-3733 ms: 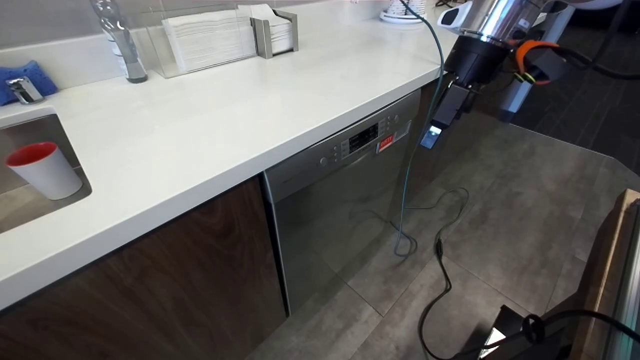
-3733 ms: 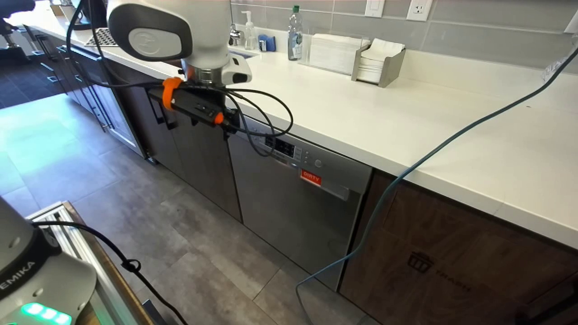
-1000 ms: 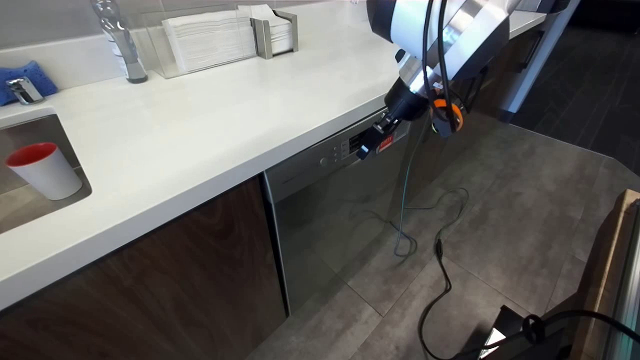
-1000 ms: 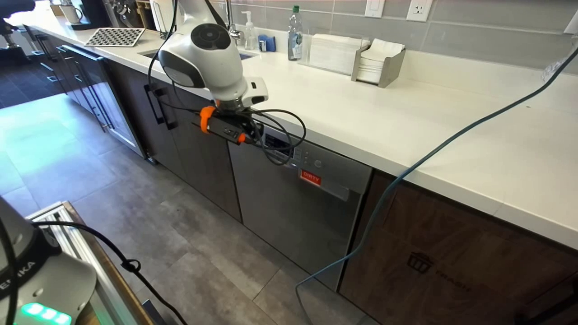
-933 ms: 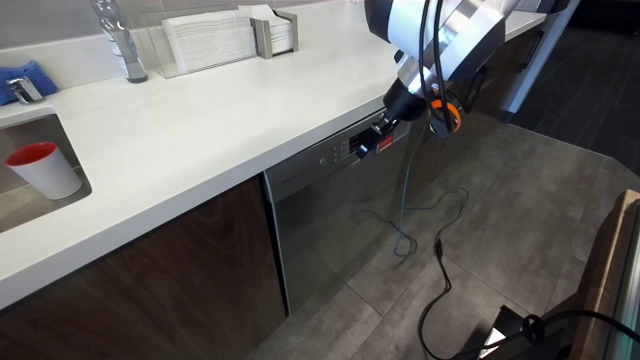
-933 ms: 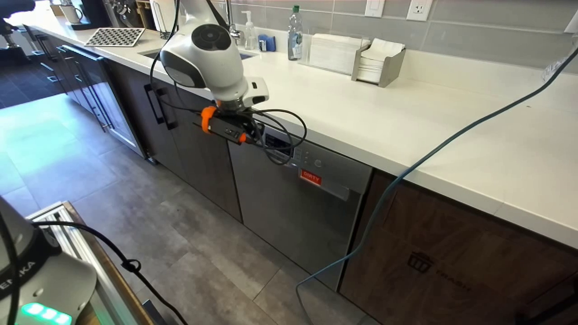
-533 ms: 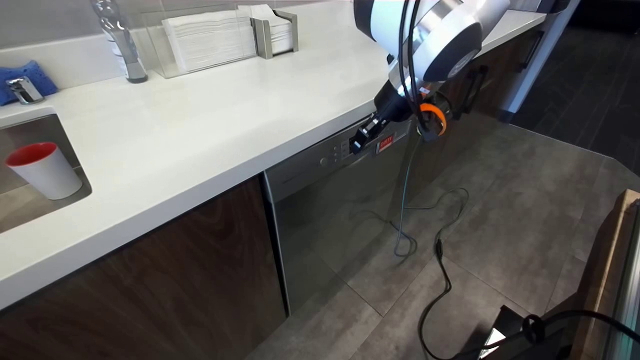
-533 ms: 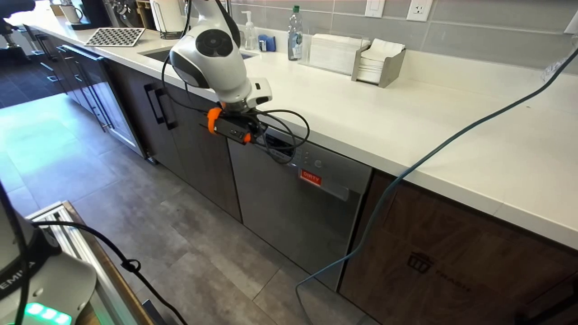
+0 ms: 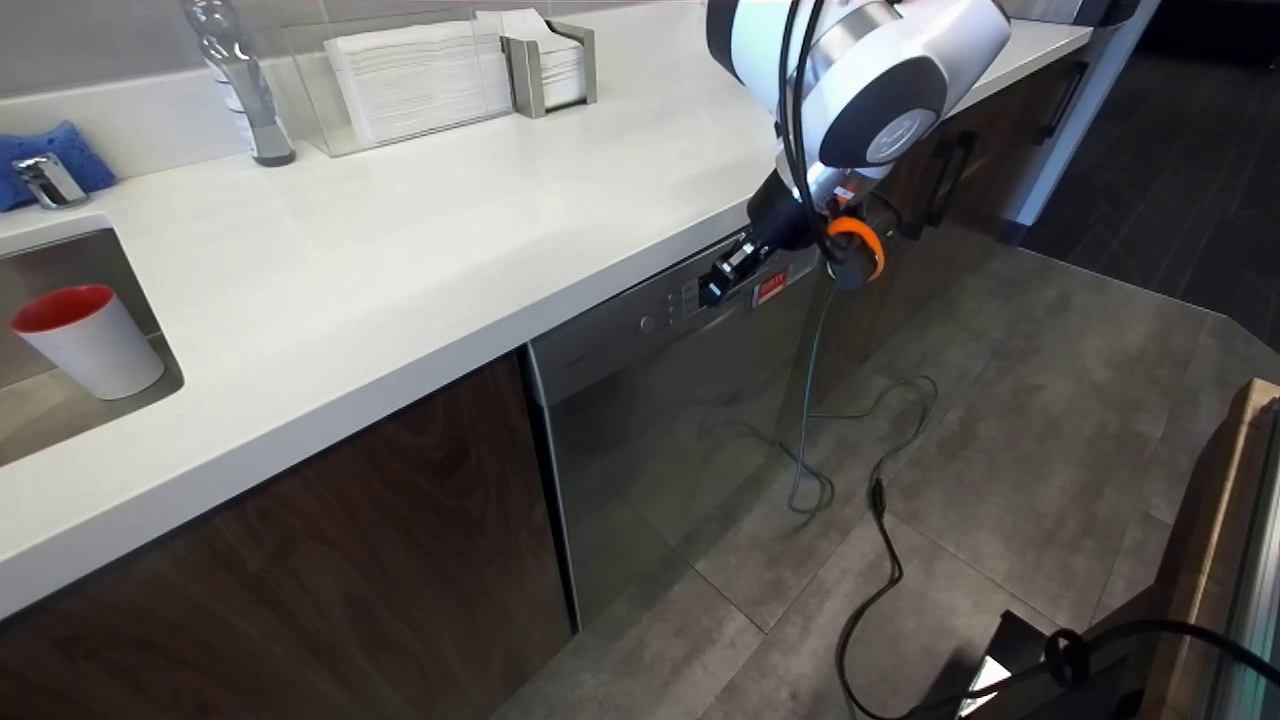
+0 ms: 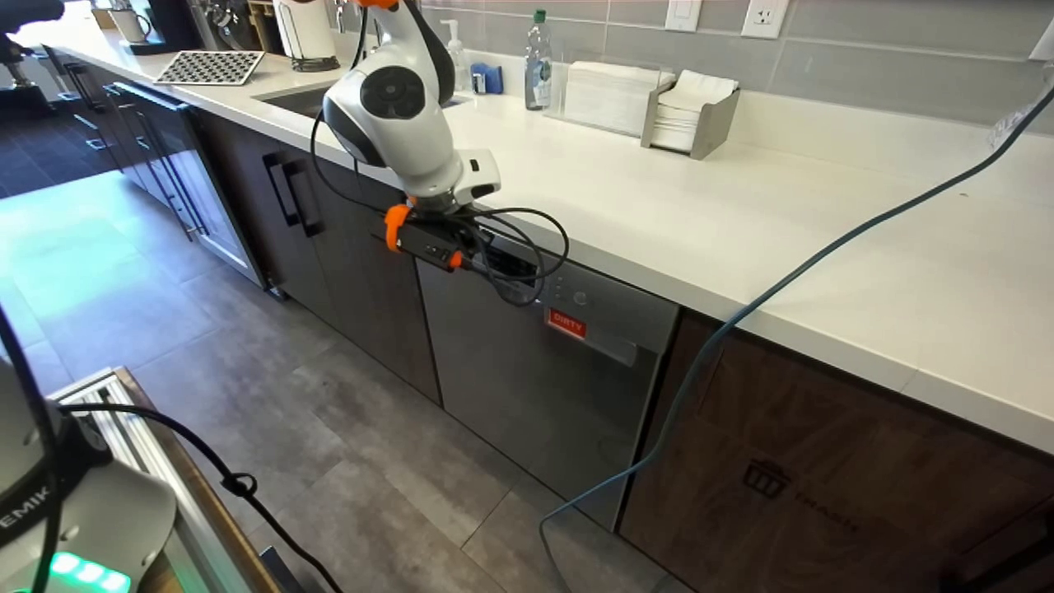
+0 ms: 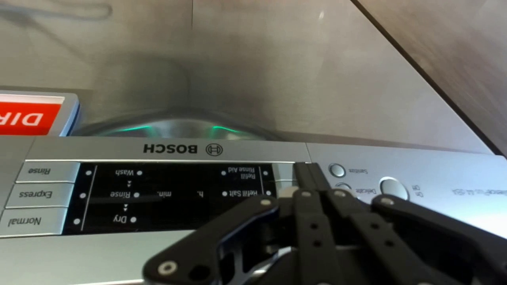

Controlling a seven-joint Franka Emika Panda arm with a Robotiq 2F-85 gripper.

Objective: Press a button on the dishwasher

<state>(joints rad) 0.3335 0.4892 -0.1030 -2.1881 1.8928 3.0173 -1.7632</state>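
The steel dishwasher (image 9: 640, 470) stands under the counter. In the wrist view its control strip shows upside down, with a dark black panel (image 11: 174, 198). My gripper (image 11: 308, 168) is shut, with nothing between its fingers. Its tips cover part of the pale buttons (image 11: 283, 172) at that panel's end; whether they touch, I cannot tell. Just beside the tips sits the round Sanitize button (image 11: 337, 170). The Delicate button (image 11: 344, 185) is partly hidden, and the larger On/Off button (image 11: 394, 188) lies farther along. Rinse, Express and Normal buttons (image 11: 37, 196) are at the opposite end.
The white counter (image 9: 600, 200) overhangs the strip just above my gripper. A red DIRTY sign (image 10: 566, 324) sticks to the dishwasher. Black cables (image 10: 564, 247) loop around the wrist. A blue-green cable (image 10: 683, 395) hangs in front. Dark wooden doors (image 9: 330, 560) flank the appliance.
My gripper has come to the dishwasher and shifted along its control strip, leftward in an exterior view, over the black panel. Its fingers look drawn together.
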